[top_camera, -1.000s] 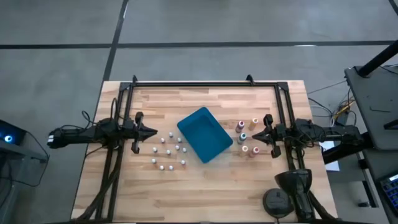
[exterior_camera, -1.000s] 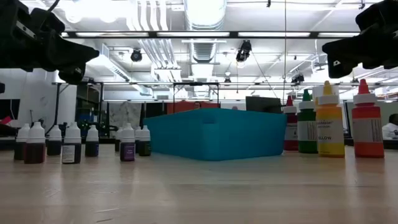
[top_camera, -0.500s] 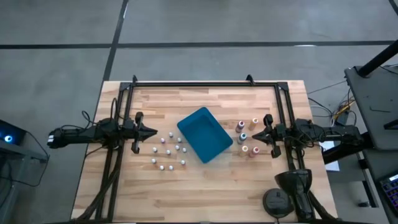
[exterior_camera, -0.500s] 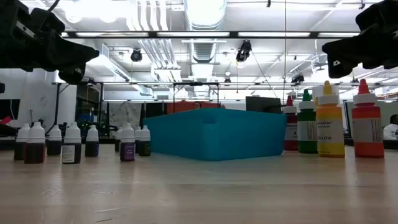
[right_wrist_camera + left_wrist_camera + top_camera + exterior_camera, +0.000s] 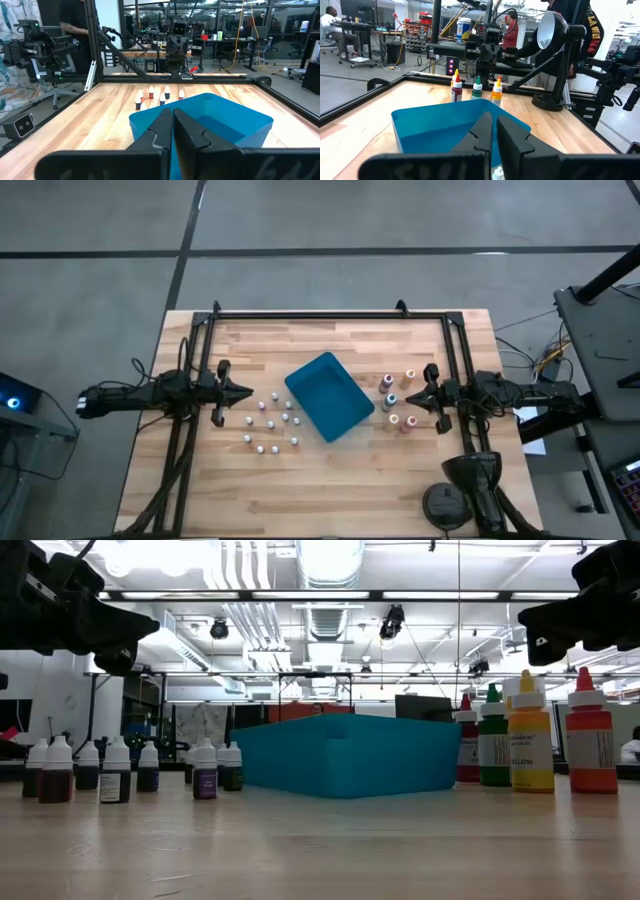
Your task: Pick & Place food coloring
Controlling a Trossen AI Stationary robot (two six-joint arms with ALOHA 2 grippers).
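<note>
i look: nothing moved since a second ago. left tool [image 5: 244, 392] clenched, holds nothing, waits by small white-top bottles [image 5: 270, 423] on table [image 5: 330, 480]. blue tray [image 5: 329, 396] in middle, no bottles in it. colour-top bottles [image 5: 395, 400] beside right tool [image 5: 408, 398], also clenched, holding nothing. picking not started.

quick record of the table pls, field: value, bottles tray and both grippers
tray: blue tray mid-table, set at an angle, nothing visible inside
small bottles: white-topped bottles clustered on the tray's left-arm side, upright
tall bottles: coloured-top bottles grouped on the tray's right-arm side, upright
left gripper: left gripper shut, empty, beside the small cluster
right gripper: right gripper shut, empty, beside the tall group
bottles in tray: none seen
</note>
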